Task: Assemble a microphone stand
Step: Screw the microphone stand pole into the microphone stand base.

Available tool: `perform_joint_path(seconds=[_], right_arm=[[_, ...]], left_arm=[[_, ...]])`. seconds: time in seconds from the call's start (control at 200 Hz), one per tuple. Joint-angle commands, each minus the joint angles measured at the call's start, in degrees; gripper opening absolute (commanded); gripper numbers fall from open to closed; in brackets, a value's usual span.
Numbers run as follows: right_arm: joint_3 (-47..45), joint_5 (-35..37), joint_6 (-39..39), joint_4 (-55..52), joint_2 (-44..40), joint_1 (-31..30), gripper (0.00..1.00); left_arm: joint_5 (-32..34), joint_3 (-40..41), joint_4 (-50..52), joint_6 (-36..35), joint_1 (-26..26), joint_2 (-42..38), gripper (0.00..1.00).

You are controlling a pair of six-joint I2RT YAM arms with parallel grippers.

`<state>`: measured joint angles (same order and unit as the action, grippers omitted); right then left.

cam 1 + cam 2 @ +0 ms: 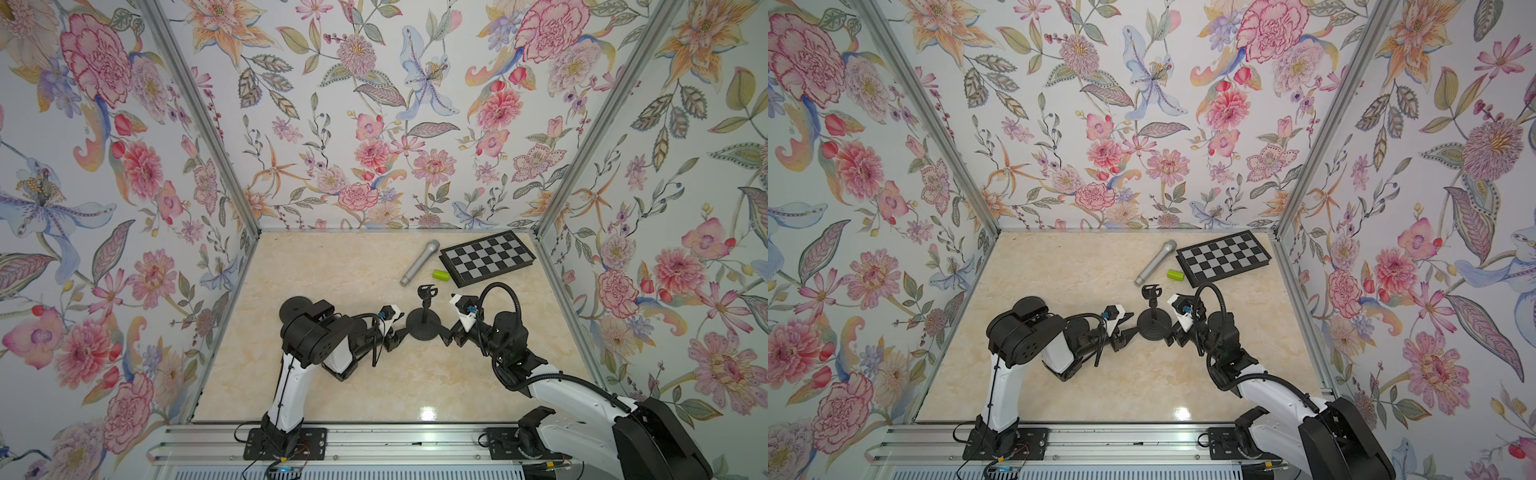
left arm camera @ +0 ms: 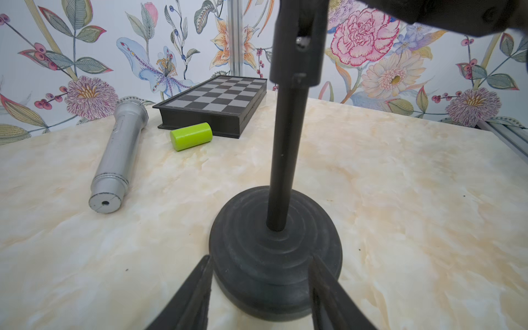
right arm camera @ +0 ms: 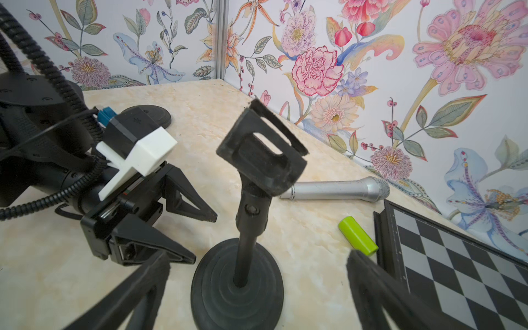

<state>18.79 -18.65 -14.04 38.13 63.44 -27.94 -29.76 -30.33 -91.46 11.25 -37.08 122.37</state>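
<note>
Black microphone stand (image 1: 420, 328), with round ribbed base, thin pole and slotted clip (image 3: 261, 154), is shown upright on the table, flanked by both arms. The left gripper (image 2: 260, 257) is set at the stand's base, jaws apart astride the near rim; whether the rim is pressed cannot be told. The right gripper (image 3: 258, 257) is held on the stand's opposite side, jaws spread wide and empty.

The stand itself is judged not yet complete. The silver cylindrical microphone (image 1: 419, 262), which lies just behind the stand, stays on the table; fastening the pole and clip with the right gripper is judged the step in hand. This is best done with the base steadied by the left gripper. The pole should not be knocked, as the stand may tip.

Surface and room: floral-papered walls (image 1: 374, 104) enclose a glossy cream marble-patterned table (image 1: 332, 382). Behind and right of the stand lies a closed black-and-grey chessboard case (image 1: 487, 258). Between that case and the stand, just beside the case, lies a small lime-green cylinder (image 1: 441, 274).
</note>
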Motion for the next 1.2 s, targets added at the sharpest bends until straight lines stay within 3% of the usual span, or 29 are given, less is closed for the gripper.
perform_joint_path(seconds=[0.0, 0.25, 0.515, 0.706, 0.831, 1.041, 1.196], right_arm=[[-0.52, -11.33, -0.02, 1.48, 1.72, 2.01, 0.97], [2.54, -14.81, 2.35, 7.79, 8.37, 2.50, 0.90], [5.82, -11.89, 7.85, 21.79, 19.78, 2.29, 0.69], [6.64, -8.06, 7.72, 25.06, 22.02, 0.97, 0.52], [6.16, 0.21, 6.14, 26.51, 22.46, -2.49, 0.36], [3.78, 16.11, 7.87, 33.86, 26.07, -10.54, 0.21], [4.13, 18.01, 10.29, 40.52, 30.75, -14.46, 0.20]], left_arm=[[-3.09, -1.18, -12.67, 1.66, 0.39, -0.46, 0.54], [-7.37, -2.68, -13.75, 3.15, 0.64, 1.51, 0.55], [-6.49, -1.09, -13.79, 1.79, 0.61, -0.06, 0.55], [-4.89, 0.16, -13.77, 0.45, 0.58, -0.87, 0.56], [-3.56, 0.76, -13.77, 0.18, 0.64, -1.33, 0.56], [-2.55, 0.26, -13.75, -0.17, 0.52, -1.88, 0.56], [-1.24, 1.82, -13.76, -1.65, -0.19, -3.76, 0.58]])
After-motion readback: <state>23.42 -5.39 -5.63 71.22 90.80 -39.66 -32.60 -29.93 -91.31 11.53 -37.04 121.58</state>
